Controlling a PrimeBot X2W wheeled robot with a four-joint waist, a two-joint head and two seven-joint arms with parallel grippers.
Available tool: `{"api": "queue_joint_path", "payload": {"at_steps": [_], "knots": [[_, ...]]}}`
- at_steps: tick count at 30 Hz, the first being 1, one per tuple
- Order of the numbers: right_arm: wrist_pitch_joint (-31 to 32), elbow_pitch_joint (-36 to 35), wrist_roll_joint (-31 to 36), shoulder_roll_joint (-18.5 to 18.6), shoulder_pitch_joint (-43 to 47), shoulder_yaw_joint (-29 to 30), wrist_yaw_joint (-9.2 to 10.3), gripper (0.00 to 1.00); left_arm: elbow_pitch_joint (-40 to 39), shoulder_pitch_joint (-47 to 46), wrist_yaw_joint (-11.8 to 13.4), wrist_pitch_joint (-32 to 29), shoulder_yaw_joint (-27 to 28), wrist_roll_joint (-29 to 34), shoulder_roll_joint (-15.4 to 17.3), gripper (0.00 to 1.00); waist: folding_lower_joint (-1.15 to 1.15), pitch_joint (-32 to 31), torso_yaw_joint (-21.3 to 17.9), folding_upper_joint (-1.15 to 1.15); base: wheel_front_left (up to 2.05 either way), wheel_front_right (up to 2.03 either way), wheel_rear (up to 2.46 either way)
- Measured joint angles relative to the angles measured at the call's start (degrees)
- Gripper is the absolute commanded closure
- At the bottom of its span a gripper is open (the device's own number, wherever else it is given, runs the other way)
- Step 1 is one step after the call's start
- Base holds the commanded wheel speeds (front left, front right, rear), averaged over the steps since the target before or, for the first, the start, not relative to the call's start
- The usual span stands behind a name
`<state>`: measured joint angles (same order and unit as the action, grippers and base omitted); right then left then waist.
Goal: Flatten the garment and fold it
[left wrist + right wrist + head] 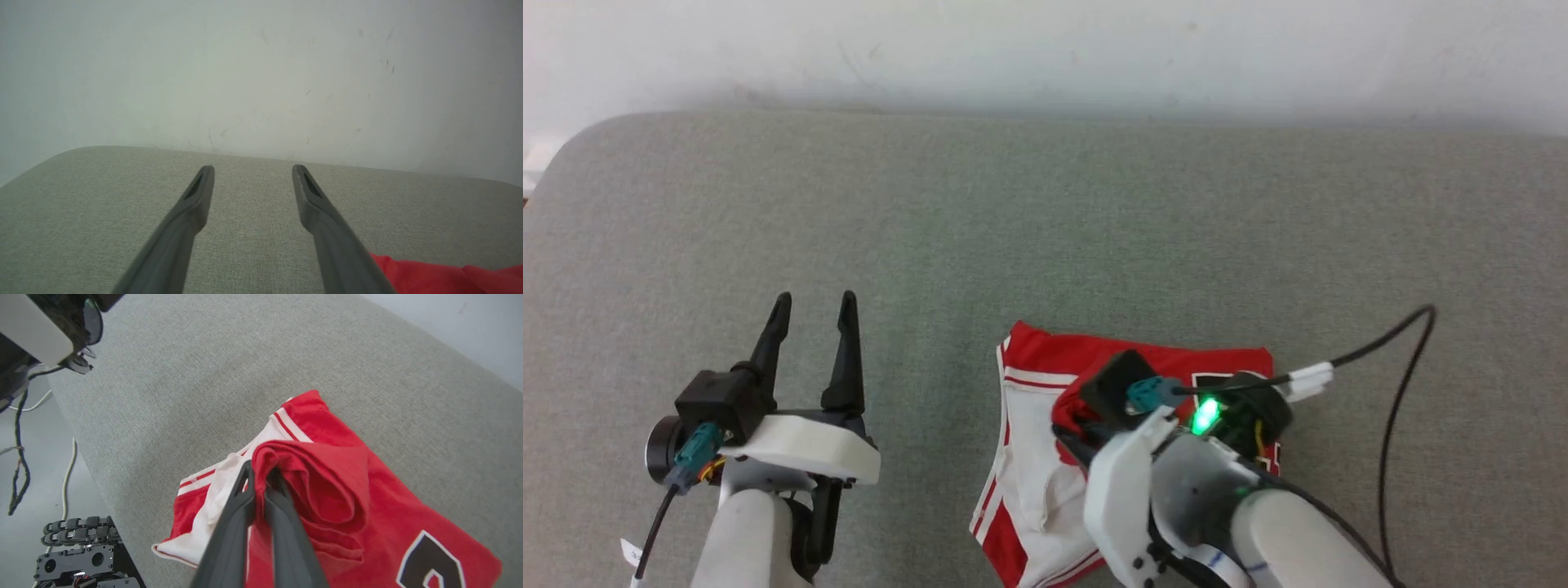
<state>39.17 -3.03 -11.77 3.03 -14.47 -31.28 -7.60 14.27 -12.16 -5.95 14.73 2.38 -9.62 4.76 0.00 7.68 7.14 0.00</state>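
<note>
The garment (1037, 457) is a red jersey with a white panel and striped trim, lying bunched at the near right of the grey cushion (1045, 212). A black white-outlined print (433, 563) shows on its red side. My right gripper (261, 473) is shut on a raised fold of the red cloth (310, 465), lifted a little off the rest. In the head view the right wrist (1176, 441) covers the middle of the garment. My left gripper (813, 306) stands open over bare cushion to the left of the garment, nothing between its fingers (196, 196). A red edge of the garment (441, 277) shows at the lower right of the left wrist view.
A pale wall (1045, 49) rises behind the cushion. A black cable (1396, 384) loops from the right wrist over the cushion's right side. Beyond the cushion's near edge the robot's dark base parts (77, 551) and loose cables (20, 457) sit on the floor.
</note>
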Motion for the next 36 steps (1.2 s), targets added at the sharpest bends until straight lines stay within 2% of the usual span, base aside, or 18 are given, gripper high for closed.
{"api": "queue_joint_path", "payload": {"at_steps": [9, 10, 11, 12, 17, 22, 26, 29, 33, 36], "knots": [[-4.17, 14.92, -6.14, 0.01, -7.97, -7.48, 0.01, 1.00, 0.05, -1.07, -0.07, 0.00, 0.37, 0.04, -0.85, 0.00, 0.01, 2.32, 1.69, 0.00, 0.00, 0.00, 0.00], [-4.47, 15.80, -6.43, 0.01, -8.55, -8.39, 0.02, 0.83, 0.05, -1.09, -0.07, 0.00, 0.46, 0.04, -0.88, 0.00, 0.00, 2.47, 1.78, 0.00, 0.00, 0.00, 0.00], [-4.93, 16.48, -6.83, 0.01, -9.06, -9.21, 0.04, 0.18, 0.12, -1.09, -0.08, 0.00, 0.51, 0.05, -0.91, 0.00, 0.01, 2.56, 1.86, 0.00, 0.00, 0.00, 0.00], [-5.44, 17.11, -7.33, -0.05, -9.42, -9.57, 0.04, 0.00, 0.19, -1.09, -0.08, 0.00, 0.54, 0.05, -0.96, 0.00, 0.01, 2.57, 1.92, 0.00, 0.00, 0.00, 0.00], [-10.93, 17.17, -9.04, -0.05, -10.66, -9.49, 0.05, 0.00, 0.47, -1.07, -0.14, 0.00, 0.91, 0.05, -1.07, 0.00, 0.00, 2.07, 1.64, 0.00, 0.00, 0.00, 0.00], [-21.21, 12.21, -11.09, -0.09, -10.78, -4.95, 0.05, 0.00, 0.75, -0.87, -0.33, 0.00, 1.43, 0.15, -1.18, 0.00, 0.00, 1.04, 0.89, 0.00, 0.00, 0.00, 0.00], [-29.87, 7.98, -10.28, -0.24, -9.05, 1.93, 0.05, 0.00, 0.77, -0.67, -0.56, 0.00, 2.16, 0.58, -1.12, 0.00, 0.00, 0.12, -0.11, 0.00, 0.00, 0.00, 0.00], [-33.78, 5.33, -9.13, -0.26, -5.06, 8.65, 0.05, 0.00, 0.57, 0.19, -0.57, 0.00, 2.72, 0.66, -1.07, 0.00, 0.00, -0.72, -0.81, 0.00, 0.00, 0.00, 0.00], [-35.16, 3.23, -9.56, -0.19, 1.75, 18.55, 0.05, 0.00, 0.37, 1.02, -0.57, 0.00, 3.18, 0.87, -1.07, 0.00, -0.01, -1.67, -1.76, 0.00, 0.00, 0.00, 0.00], [-33.88, 2.81, -11.28, -0.10, 6.55, 23.51, 0.05, 0.00, 0.26, 1.38, -0.58, 0.00, 3.31, 1.13, -1.07, 0.00, -0.01, -2.12, -2.44, 0.00, 0.00, 0.00, 0.00]]}}
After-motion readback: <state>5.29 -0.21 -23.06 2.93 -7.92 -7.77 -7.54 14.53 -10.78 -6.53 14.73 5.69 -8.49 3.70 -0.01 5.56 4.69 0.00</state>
